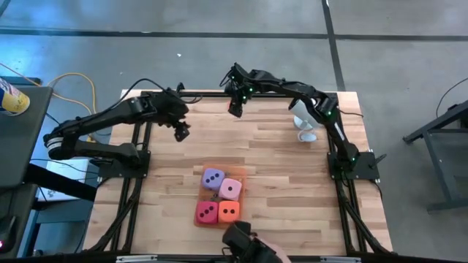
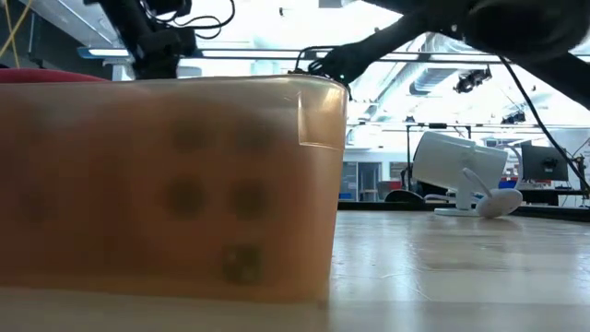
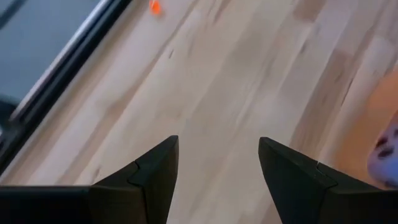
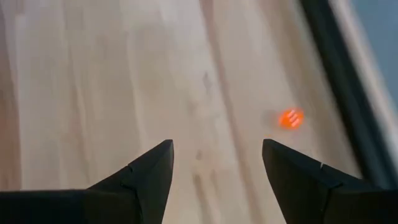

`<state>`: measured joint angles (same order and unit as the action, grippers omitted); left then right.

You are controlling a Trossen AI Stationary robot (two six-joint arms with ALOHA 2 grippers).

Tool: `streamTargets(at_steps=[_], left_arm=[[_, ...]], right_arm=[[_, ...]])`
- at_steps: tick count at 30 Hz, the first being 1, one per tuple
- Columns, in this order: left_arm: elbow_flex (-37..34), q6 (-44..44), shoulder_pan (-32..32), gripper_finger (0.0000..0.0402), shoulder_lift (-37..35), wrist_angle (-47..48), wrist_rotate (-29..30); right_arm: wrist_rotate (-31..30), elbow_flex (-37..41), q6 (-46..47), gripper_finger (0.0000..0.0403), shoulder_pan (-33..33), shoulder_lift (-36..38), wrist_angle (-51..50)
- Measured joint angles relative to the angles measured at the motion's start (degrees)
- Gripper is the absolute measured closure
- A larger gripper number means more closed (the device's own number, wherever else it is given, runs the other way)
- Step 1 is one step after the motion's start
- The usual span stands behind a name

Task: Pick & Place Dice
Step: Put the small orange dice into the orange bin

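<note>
Near the bottom centre of the high view I have the four dice packed into a square in the orange box [image 1: 235, 191]: the purple die [image 1: 213, 178] upper left, the pink die [image 1: 231, 189] upper right, the red die [image 1: 206, 212] lower left, the orange die [image 1: 229, 212] lower right, neighbours touching or nearly so. They sit close to the table's [image 1: 278, 175] near edge, with a dark object cut off by the frame's bottom just below them.

Both arms are up near the far edge. My left gripper [image 1: 180, 131] hangs over bare wood left of centre, its fingers [image 3: 149, 180] spread with only tabletop showing between them; a sliver of the purple die [image 3: 387, 155] shows at the right edge of its wrist view. My right gripper [image 1: 235, 108] sits at the upper middle, close to the black frame rail, fingers [image 4: 146, 177] likewise parted and holding nothing. A wide stretch of open wood lies between the grippers and the dice.

A white camera [image 1: 303, 120] stands toward the upper right of the table, beside the right arm.

At table height a blurred translucent orange mass [image 2: 166, 184] fills the left half of the frame; dark pips show faintly through it, and I cannot tell the dice apart there. A small orange glow [image 4: 290, 117] on the wood in the right wrist view is too blurred to identify.
</note>
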<state>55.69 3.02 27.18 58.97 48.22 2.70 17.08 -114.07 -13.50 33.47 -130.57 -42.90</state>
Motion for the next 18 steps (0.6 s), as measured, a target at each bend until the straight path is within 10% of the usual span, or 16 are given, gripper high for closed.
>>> streamTargets(at_steps=[9, 18], left_arm=[[-12.3, -10.8, 2.7, 0.0188, 9.0, -35.4, -2.8], [-14.0, -16.1, 11.3, 0.0188, 30.7, -66.4, -24.4]], right_arm=[[-5.3, 0.0, 3.0, 0.0168, -0.8, 1.9, -17.2], [-5.0, 5.0, 12.7, 0.0168, -2.0, 9.9, -24.8]])
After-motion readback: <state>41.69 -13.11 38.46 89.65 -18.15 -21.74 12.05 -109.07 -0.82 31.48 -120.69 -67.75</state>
